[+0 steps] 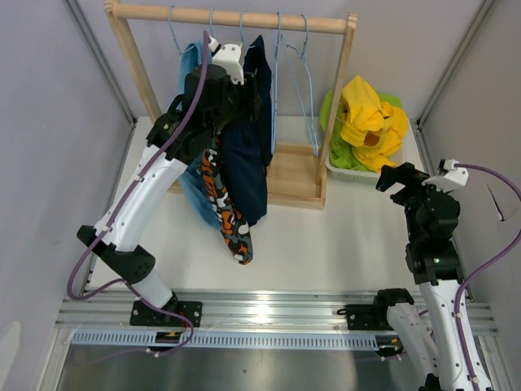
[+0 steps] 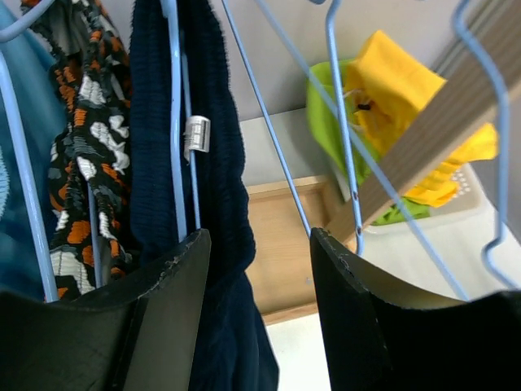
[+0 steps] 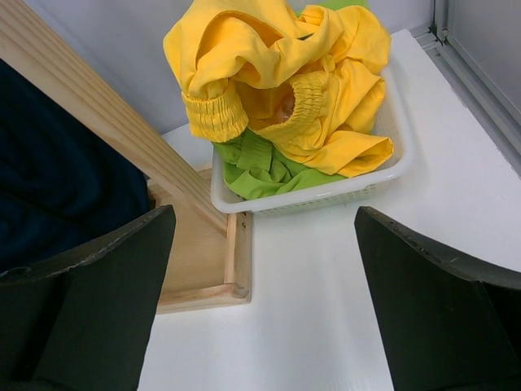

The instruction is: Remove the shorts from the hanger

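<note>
Since the navy shorts [image 2: 224, 187] hang on their hanger [image 2: 173, 122], my left fingers [image 2: 155, 326] straddle the fabric, released, ready to pinch and pull, while my right fingers [image 3: 89, 301] hover spread and empty by the basket [image 3: 317, 197] holding the yellow pair [image 3: 269, 57].

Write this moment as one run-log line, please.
left hand open at hung navy shorts; right hand open, empty; also hung: light blue shorts, camouflage shorts; basket: yellow shorts over lime green shorts
</note>
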`<action>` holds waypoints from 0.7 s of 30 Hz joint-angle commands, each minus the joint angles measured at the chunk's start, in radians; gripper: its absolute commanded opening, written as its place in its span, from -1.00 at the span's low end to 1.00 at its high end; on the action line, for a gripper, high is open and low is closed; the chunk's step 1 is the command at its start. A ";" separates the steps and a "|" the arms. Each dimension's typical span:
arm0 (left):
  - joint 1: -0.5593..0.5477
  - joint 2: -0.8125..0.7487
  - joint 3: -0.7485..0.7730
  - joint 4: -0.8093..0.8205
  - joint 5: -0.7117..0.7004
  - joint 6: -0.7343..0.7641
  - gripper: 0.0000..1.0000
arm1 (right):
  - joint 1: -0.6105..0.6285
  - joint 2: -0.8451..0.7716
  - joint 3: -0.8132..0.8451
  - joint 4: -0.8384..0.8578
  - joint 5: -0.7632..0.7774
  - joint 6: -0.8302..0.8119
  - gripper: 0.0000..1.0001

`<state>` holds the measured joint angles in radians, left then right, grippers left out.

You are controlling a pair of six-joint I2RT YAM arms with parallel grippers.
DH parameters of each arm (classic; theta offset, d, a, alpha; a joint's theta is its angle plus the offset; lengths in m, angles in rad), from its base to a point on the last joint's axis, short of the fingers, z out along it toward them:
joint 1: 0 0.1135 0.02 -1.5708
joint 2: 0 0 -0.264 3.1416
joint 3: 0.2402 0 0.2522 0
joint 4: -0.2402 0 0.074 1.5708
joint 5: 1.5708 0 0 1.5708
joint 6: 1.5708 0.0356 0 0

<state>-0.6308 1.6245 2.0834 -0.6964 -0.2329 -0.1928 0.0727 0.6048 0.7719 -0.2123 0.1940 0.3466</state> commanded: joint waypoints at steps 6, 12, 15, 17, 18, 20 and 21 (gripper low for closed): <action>0.028 0.037 0.073 0.041 -0.063 0.023 0.15 | 0.006 -0.005 -0.002 0.019 0.005 -0.004 0.99; 0.028 -0.034 0.029 0.063 -0.014 -0.008 0.15 | 0.007 0.006 -0.008 0.030 0.005 -0.001 0.99; 0.028 -0.092 -0.005 0.090 -0.003 -0.013 0.18 | 0.004 0.012 -0.011 0.033 0.005 -0.001 0.99; 0.028 -0.116 -0.019 0.101 -0.019 -0.005 0.22 | 0.004 0.018 -0.011 0.036 0.004 -0.001 0.99; 0.028 -0.117 -0.017 0.097 -0.026 0.006 0.22 | 0.006 0.019 -0.011 0.036 0.004 0.002 0.99; 0.029 -0.112 -0.013 0.089 -0.043 0.012 0.23 | 0.006 0.023 -0.011 0.039 0.002 0.002 0.99; 0.031 -0.107 -0.013 0.084 -0.045 0.012 0.22 | 0.004 0.021 -0.013 0.039 0.002 0.002 0.99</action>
<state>-0.6102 1.5517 2.0655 -0.6525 -0.2596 -0.1909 0.0746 0.6247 0.7658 -0.2104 0.1940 0.3470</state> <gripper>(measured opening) 0.613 0.993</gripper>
